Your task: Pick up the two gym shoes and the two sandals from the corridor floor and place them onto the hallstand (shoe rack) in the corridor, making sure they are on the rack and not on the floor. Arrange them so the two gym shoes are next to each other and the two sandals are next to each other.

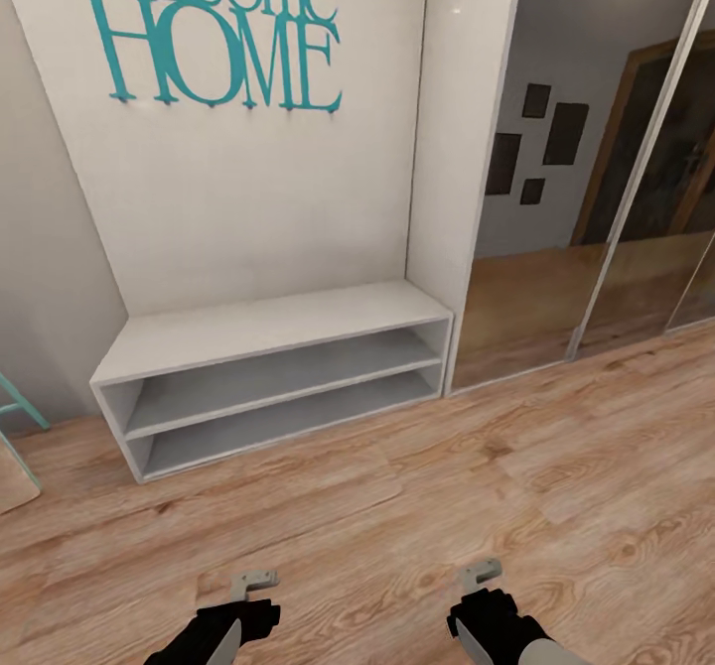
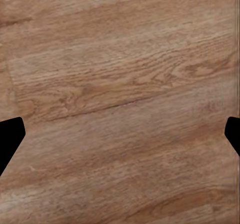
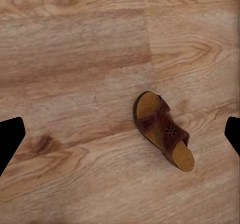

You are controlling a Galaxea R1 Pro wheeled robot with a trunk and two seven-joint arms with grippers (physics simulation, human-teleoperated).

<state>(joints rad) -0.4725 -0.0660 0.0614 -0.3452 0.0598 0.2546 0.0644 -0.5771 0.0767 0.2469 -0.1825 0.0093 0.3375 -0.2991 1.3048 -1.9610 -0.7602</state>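
**Sandal under the right arm, rack empty**

Hallstand stands left of centre in the head view, against the wall under the teal "Welcome HOME" lettering; its flat top and both low open shelves hold no shoes. To its right runs a mirrored sliding door. Near the camera, the left gripper and the right gripper hang low over the corridor floor, and each wrist view shows dark fingertips far apart at the frame edges, so both are spread wide and hold nothing.

The left wrist view looks down on bare planks. The right wrist view finds one brown sandal lying flat, sole down, between the spread fingertips and closer to one of them, its long axis slanting across the line joining the tips. The right arm therefore looks the better placed to take it, probably after a wrist turn to close across the sandal's narrow width.
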